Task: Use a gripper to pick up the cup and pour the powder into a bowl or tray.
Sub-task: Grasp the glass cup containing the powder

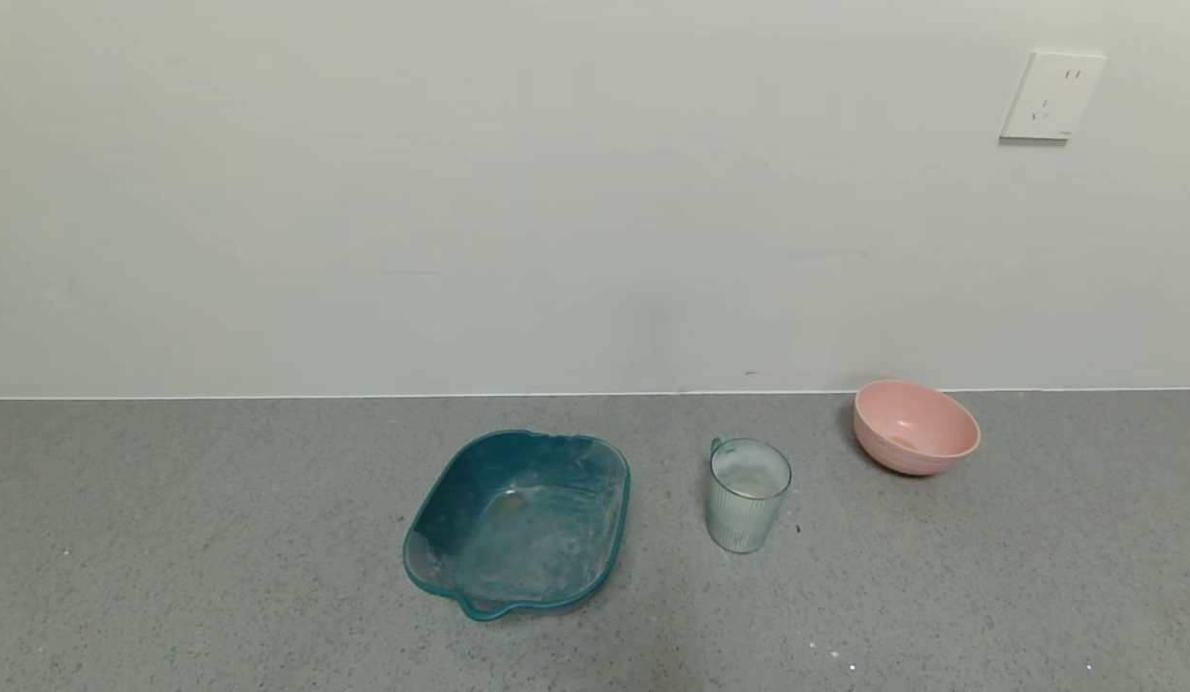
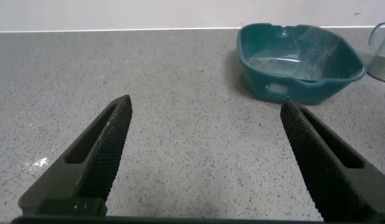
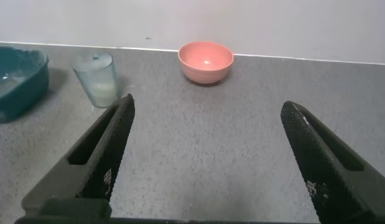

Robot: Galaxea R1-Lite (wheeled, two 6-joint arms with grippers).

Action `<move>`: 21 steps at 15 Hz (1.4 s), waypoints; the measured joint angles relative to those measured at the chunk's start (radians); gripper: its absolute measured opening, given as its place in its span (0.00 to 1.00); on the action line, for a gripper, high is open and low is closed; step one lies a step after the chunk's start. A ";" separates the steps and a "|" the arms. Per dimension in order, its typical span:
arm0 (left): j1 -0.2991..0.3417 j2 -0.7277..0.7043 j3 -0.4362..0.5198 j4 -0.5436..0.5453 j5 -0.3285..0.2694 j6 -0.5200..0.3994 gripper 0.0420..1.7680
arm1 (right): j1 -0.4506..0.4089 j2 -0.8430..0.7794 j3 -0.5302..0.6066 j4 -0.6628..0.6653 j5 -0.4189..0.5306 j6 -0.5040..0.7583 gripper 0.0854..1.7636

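Head view: cup (image 1: 747,495) is standing upright near the table's (image 1: 220,577) back edge, between teal tray (image 1: 518,519) and pink bowl (image 1: 914,426), touching neither | Left wrist view: left hand (image 2: 204,158) is hovering wide open, holding nothing | Right wrist view: right hand (image 3: 208,162) is gaping, empty; powder (image 3: 104,93) is sitting in cup.

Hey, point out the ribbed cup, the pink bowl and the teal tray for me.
cup (image 1: 746,505): head view, on its ribbed side wall.
pink bowl (image 1: 917,447): head view, on its outer wall below the rim.
teal tray (image 1: 533,586): head view, on its near wall.
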 joint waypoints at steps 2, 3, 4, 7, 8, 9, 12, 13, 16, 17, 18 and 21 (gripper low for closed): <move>0.000 0.000 0.000 0.000 0.000 0.000 0.97 | 0.008 0.120 -0.069 -0.001 0.013 -0.004 0.97; 0.000 0.000 0.000 0.000 0.000 0.000 0.97 | 0.011 0.178 -0.095 -0.001 0.028 -0.005 0.97; 0.000 0.000 0.000 0.000 0.000 0.000 0.97 | 0.014 0.242 -0.121 -0.005 0.047 -0.005 0.97; 0.000 0.000 0.000 0.000 0.000 0.000 0.97 | 0.032 0.429 -0.169 -0.057 0.090 -0.004 0.97; 0.001 0.000 0.000 0.000 0.000 0.000 0.97 | 0.046 0.488 -0.177 -0.081 0.094 -0.003 0.97; 0.000 0.000 0.000 0.000 0.000 0.000 0.97 | 0.064 0.547 -0.181 -0.104 0.097 -0.003 0.97; 0.000 0.000 0.000 0.000 0.000 0.000 0.97 | 0.168 0.712 -0.186 -0.159 0.077 0.009 0.97; 0.000 0.000 0.000 0.000 0.000 0.000 0.97 | 0.217 0.765 -0.186 -0.163 0.045 0.020 0.97; 0.000 0.000 0.000 0.000 0.000 0.000 0.97 | 0.375 0.901 -0.186 -0.199 -0.042 0.092 0.97; 0.000 0.000 0.000 0.000 0.000 0.000 0.97 | 0.413 0.945 -0.186 -0.232 -0.060 0.106 0.97; 0.000 0.000 0.000 0.000 0.000 0.000 0.97 | 0.444 0.990 -0.183 -0.269 -0.080 0.115 0.97; 0.000 0.000 0.000 0.000 0.000 0.000 0.97 | 0.500 1.123 -0.179 -0.362 -0.109 0.127 0.97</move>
